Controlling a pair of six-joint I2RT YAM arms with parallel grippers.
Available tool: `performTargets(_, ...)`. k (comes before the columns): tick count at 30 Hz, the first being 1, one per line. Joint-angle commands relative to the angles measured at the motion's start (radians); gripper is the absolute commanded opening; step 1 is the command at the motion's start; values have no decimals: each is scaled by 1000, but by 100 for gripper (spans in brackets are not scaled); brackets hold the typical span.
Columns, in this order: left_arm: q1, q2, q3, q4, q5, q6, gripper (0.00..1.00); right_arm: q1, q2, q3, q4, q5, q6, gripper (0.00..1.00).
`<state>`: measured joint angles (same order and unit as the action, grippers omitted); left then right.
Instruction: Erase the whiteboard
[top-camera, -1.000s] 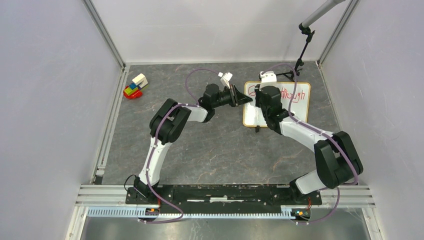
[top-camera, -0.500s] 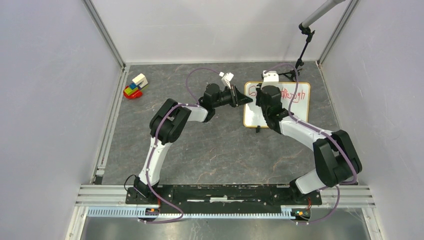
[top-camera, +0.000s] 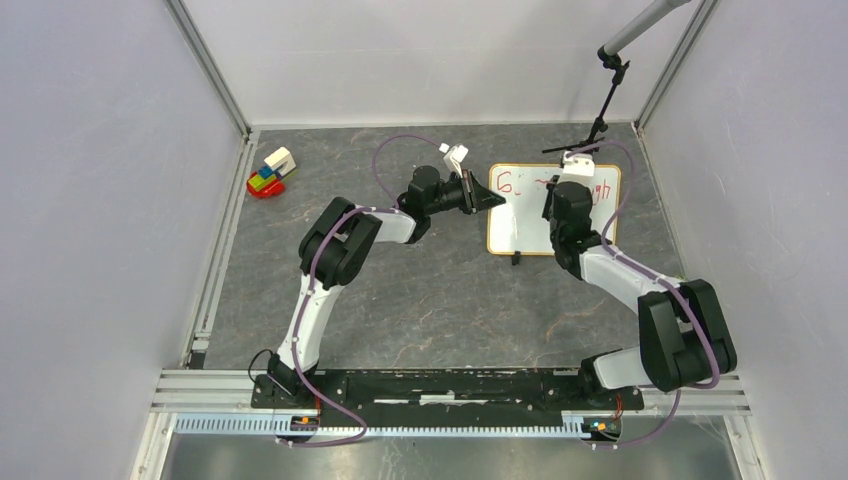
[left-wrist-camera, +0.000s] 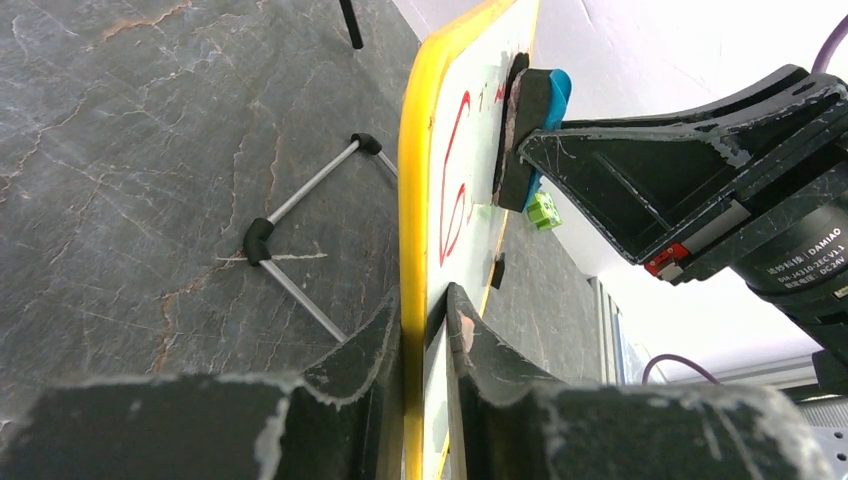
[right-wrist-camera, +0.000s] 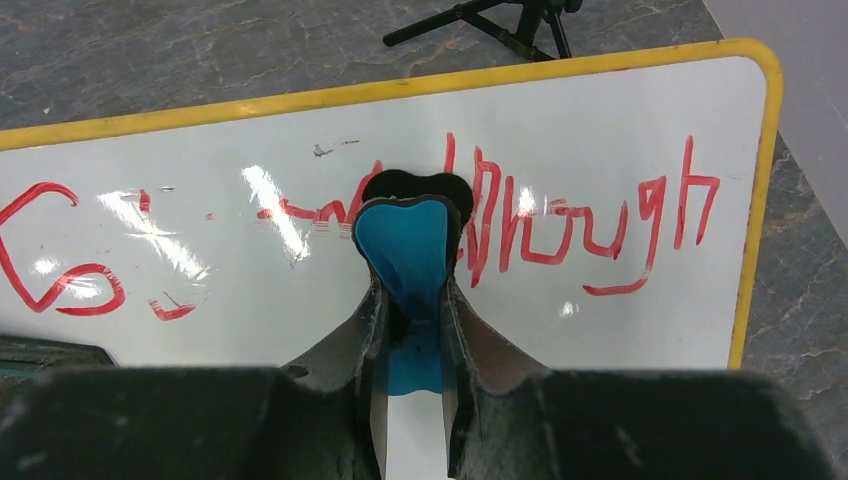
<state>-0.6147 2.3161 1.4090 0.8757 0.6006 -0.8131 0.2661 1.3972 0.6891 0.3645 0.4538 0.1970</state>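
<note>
Top view: the whiteboard (top-camera: 525, 215) sits at the tabletop's (top-camera: 430, 290) far right. The left fingers (top-camera: 487, 200) are at its left edge and the right arm (top-camera: 610, 265) is over its top.

Left wrist: the fingers clamp the board's yellow frame, and the eraser (left-wrist-camera: 520, 130) presses its face.

Right wrist: the right fingers (right-wrist-camera: 365, 325) grip the blue eraser, set on the red writing (right-wrist-camera: 560, 215).

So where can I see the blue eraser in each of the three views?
Top external: not visible; the right arm hides it, over the whiteboard.
Left wrist: the eraser is upper centre, against the board's face.
Right wrist: centre, held in the right gripper.
Shared landmark: the red G written on the board.
</note>
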Motion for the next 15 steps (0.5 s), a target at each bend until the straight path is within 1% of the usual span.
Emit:
performTargets(1, -8, -21, 24, -98, -46, 91, 2, 59, -7, 5, -13, 8, -20, 1)
performTargets(5, -19, -24, 36, -131, -55, 116, 2, 168, 54, 76, -17, 35, -28, 1)
performTargets(7, -22, -24, 38, -139, -57, 124, 2, 201, 89, 121, -26, 39, -27, 1)
performTargets(10, -22, -27, 37, -143, -58, 127, 2, 209, 126, 152, -20, 10, 7, 1)
performTargets(15, -22, -35, 35, -162, -65, 144, 2, 185, 143, 170, -41, 48, 5, 1)
